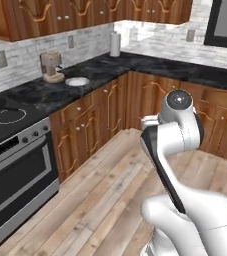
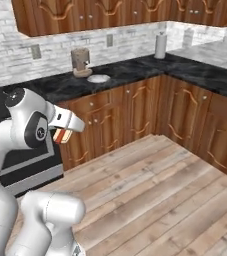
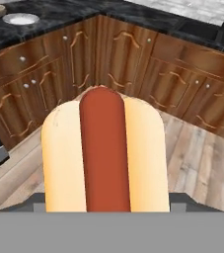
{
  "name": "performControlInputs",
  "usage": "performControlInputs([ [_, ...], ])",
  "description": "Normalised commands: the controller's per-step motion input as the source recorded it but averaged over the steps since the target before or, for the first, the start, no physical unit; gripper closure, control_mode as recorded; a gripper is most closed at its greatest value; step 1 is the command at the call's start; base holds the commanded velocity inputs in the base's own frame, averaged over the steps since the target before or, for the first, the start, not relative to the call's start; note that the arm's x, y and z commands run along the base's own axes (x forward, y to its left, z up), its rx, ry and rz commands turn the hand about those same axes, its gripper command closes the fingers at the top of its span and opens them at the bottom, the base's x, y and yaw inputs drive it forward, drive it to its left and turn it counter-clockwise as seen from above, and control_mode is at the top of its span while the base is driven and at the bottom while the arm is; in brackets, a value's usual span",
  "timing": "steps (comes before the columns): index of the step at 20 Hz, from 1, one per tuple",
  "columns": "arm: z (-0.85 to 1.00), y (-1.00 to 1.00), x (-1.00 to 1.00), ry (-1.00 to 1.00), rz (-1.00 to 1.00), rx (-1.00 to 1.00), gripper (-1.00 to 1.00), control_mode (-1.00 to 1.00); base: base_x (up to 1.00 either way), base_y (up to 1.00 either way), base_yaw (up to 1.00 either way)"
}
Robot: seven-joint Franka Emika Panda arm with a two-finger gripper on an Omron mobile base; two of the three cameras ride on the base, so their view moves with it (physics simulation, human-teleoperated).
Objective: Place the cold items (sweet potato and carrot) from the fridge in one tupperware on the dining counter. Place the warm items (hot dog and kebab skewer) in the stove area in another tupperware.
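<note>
Kitchen corner cabinets behind, arm folded high, fingers (image 2: 64,135) grasping hot dog (image 3: 102,153)

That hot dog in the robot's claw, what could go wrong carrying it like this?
The hot dog is held in the gripper high above the wooden floor, away from the counter; if the grip slips, it would likely fall to the floor. It also fills much of the hand view, which may hide where it should go.
</note>
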Motion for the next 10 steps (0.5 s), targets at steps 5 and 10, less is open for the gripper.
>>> performControlInputs([
  [5, 0.00, 0.00, 0.00, 0.00, 0.00, 0.00, 1.00, 1.00, -1.00, 0.18, -0.26],
  [10, 0.00, 0.00, 0.00, 0.00, 0.00, 0.00, 1.00, 1.00, -1.00, 0.17, -0.24],
])
